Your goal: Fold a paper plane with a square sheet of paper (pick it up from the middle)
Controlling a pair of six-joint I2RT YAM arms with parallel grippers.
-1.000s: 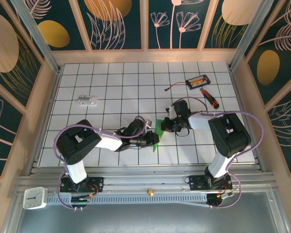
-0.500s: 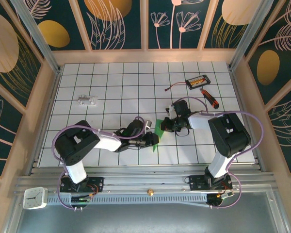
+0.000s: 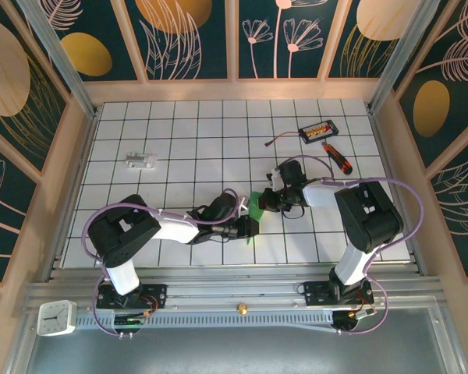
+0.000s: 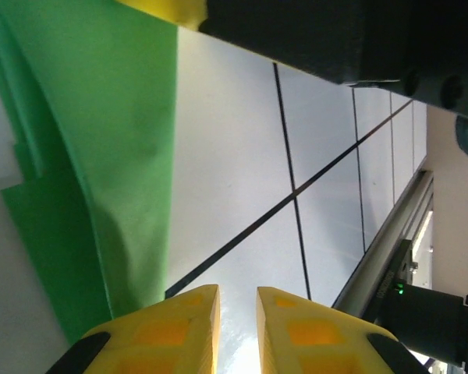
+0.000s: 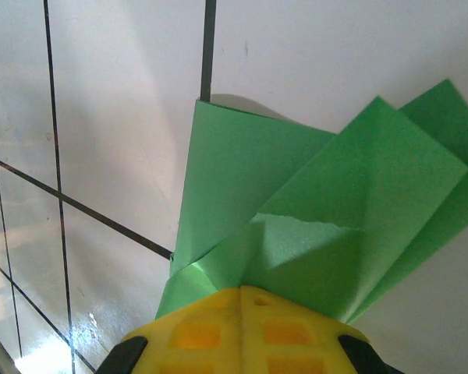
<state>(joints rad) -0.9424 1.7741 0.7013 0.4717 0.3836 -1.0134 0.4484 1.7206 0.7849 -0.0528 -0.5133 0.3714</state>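
Finding one: the square sheet of paper (image 3: 255, 206), already creased into overlapping green flaps, lies on the surface (image 3: 179, 132) well apart from the screwdriver (image 3: 337, 159), to its left and nearer the arm bases.

Finding two: the right end effector (image 5: 242, 300) is on the side of the sheet toward the screwdriver. Its yellow pads are pressed together on the sheet's edge, and the flaps fan out from under the tips.

Finding three: the left end effector (image 4: 236, 308) is on the sheet's far side from the screwdriver. Its pads stand a narrow slit apart, with bare surface showing through the slit and the green edge just beside one pad.

Change noted: against the frame a second ago, the left arm has edged slightly toward the sheet. The sheet, the right end effector and the screwdriver sit as before.
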